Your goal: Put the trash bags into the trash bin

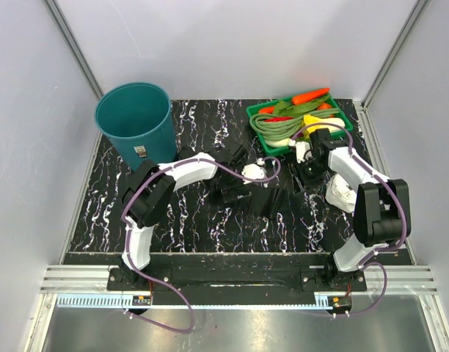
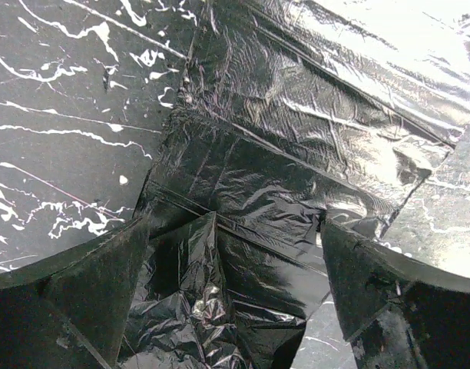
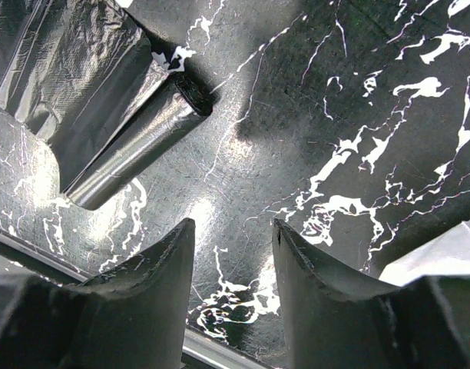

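Overhead, a black worktop [image 1: 188,220] veined with white fills the middle of the view, with pale walls around it. At about 10 o'clock on it stands the trash bin [image 1: 134,121], a round teal bucket, upright with its mouth open. Two white and black arms rise from the near edge at 6 o'clock: the left arm [image 1: 147,198] bends in toward the centre, and the right arm [image 1: 375,213] reaches up toward 2 o'clock. At 1 o'clock sits a shallow green tray [image 1: 343,117] piled with green, red, orange and yellow vegetables. The trash bags [image 2: 296,154], glossy black crinkled film, lie flat on the worktop near its centre, well apart from the bin and outside it. A small white crumpled wad [image 1: 340,192] rests at 3 o'clock, just beside the right arm. The left end effector [image 2: 233,227] hangs low over the bags with its fingers spread wide, a puckered fold of black film in the gap; whether the fingers touch it cannot be told. The right end effector [image 3: 233,231] has its fingers partly apart over bare worktop, gripping nothing, with a rolled edge of bag at its 10 o'clock.
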{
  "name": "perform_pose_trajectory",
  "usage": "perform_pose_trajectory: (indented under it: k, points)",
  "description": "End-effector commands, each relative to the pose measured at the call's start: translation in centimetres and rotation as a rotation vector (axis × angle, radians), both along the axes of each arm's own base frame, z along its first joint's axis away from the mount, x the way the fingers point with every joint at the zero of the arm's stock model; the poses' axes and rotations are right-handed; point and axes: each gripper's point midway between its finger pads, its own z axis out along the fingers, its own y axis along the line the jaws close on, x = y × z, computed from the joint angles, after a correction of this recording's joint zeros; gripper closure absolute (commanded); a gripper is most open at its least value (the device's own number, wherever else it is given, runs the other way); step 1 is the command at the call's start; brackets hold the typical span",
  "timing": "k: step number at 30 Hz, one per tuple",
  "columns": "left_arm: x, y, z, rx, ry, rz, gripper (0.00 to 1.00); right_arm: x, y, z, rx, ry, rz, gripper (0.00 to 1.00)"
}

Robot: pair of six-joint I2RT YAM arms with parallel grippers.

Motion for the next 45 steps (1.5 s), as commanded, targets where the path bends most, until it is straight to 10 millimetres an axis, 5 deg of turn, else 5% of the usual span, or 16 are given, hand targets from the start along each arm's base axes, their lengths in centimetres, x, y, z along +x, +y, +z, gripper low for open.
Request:
perform_pose_trajectory:
  k: [1, 5, 17, 32, 45]
  points:
    - [0.7, 0.3, -1.7, 0.068, -0.065, 0.027, 0.04, 0.2, 0.1, 1.1, 0.028, -0.043, -0.01, 0.5]
    - [-0.2, 0.2, -2.2, 0.087, -0.033, 0.02, 0.17, 0.0, 0.3, 1.1, 0.038, -0.043, -0.008, 0.49]
    - [-1.9, 1.9, -1.9, 0.159, 0.056, 0.03, 1.0, -0.5, 0.8, 0.7, 0.074, -0.014, -0.011, 0.5]
    - [0.9, 3.7, 5.9, 0.073, 0.034, 0.104, 1.0, 0.2, 5.5, 1.1, 0.153, -0.011, 0.11, 0.5]
    - [0.7, 4.2, 3.0, 0.055, 0.066, 0.124, 1.0, 0.8, 9.8, -0.8, 0.155, 0.003, 0.159, 0.51]
